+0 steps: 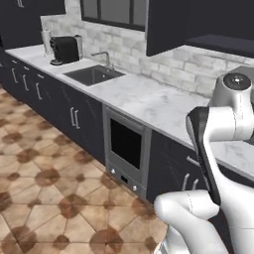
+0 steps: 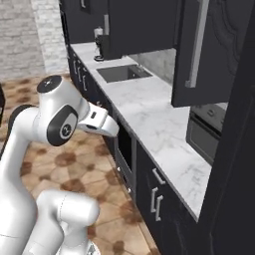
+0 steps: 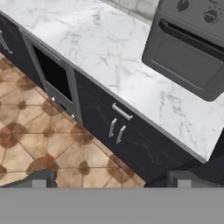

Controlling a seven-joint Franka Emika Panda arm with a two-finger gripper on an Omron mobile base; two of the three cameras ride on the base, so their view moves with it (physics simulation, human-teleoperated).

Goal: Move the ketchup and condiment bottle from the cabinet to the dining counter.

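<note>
Opening stage of the transfer task. The white jointed arm (image 1: 218, 129) stands folded over the base, in front of the white grey-veined marble counter against the brick wall (image 1: 149, 99), with its hand aimed down at the counter's front edge. In the hand view, the two-finger gripper (image 3: 111, 178) shows its two small dark finger tips (image 3: 41, 177) standing far apart, at full spread, with nothing between them; it holds nothing. The dark charcoal upper wall cabinet with a long silver bar handle (image 2: 194, 50) hangs above the counter at the right of the right base view, and its door stands open, but the small red ketchup bottle and the dark brown-red condiment bottle cannot be made out; by the task sentence they are presumably still inside, though these views cannot confirm it. Below the cabinet a grey boxlike oven-type appliance with knobs (image 3: 192, 48) rests on the counter. Further along lie a dark inset sink with a silver tap (image 1: 94, 74) and a black coffee machine (image 1: 64, 49); a grey built-in appliance with a dark window (image 1: 126, 149) sits among the dark base cupboards, above a brown tiled floor (image 1: 44, 198). Judged step: the approach, with no bottle yet fetched. The next move probably calls for raising the hand to the open cabinet and reaching in for a bottle.
</note>
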